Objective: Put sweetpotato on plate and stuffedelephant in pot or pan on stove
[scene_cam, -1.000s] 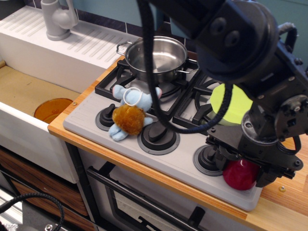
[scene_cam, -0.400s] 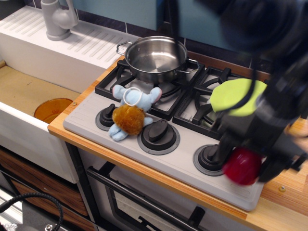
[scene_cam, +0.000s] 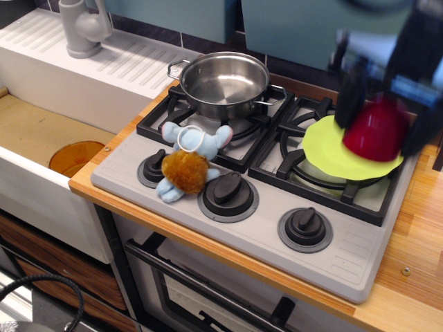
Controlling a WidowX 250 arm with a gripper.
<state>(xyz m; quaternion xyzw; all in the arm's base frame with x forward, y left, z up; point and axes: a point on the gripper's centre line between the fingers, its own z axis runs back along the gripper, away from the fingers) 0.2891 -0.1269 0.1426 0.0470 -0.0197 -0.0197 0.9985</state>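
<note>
The blurred gripper point(scene_cam: 377, 111) seems clamped on the sweetpotato point(scene_cam: 376, 130) above the plate point(scene_cam: 346, 150); the stuffedelephant point(scene_cam: 188, 161) lies on the stove point(scene_cam: 270, 200) before the pot point(scene_cam: 225, 85)

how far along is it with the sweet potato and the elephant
Nothing is finished yet. The gripper holds the red sweet potato over the green plate, not released. The toy elephant lies on the stove by the knobs; the steel pot is empty.

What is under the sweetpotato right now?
The plate lies under the sweetpotato, itself resting on the stove grate. The blurred end effector grips the sweetpotato; whether it touches the plate cannot be told, and the plate part beneath is covered.
</note>
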